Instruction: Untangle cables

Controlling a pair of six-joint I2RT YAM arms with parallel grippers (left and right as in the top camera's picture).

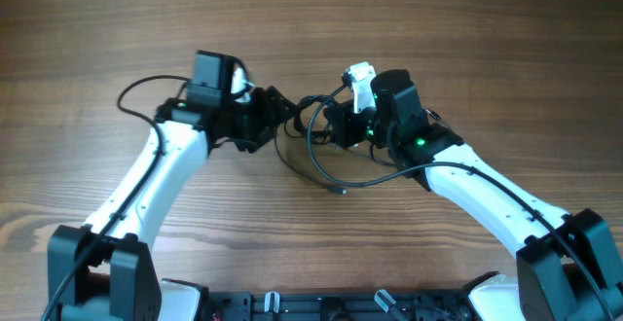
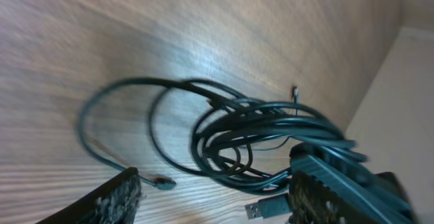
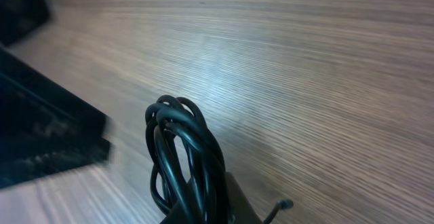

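The cables are a bunch of thin dark cords between my two grippers at the table's middle. One strand loops toward me and ends in a small plug. My right gripper is shut on the bunch. In the right wrist view the coiled cords stand up out of its jaws. My left gripper is open. In the left wrist view its fingers straddle the coils. A USB plug and a small round plug hang in the air above the wood.
The wooden table stretches all round. The left gripper's black body shows close by in the right wrist view. Thicker black arm cables arc beside the left arm. Both arm bases stand at the near edge.
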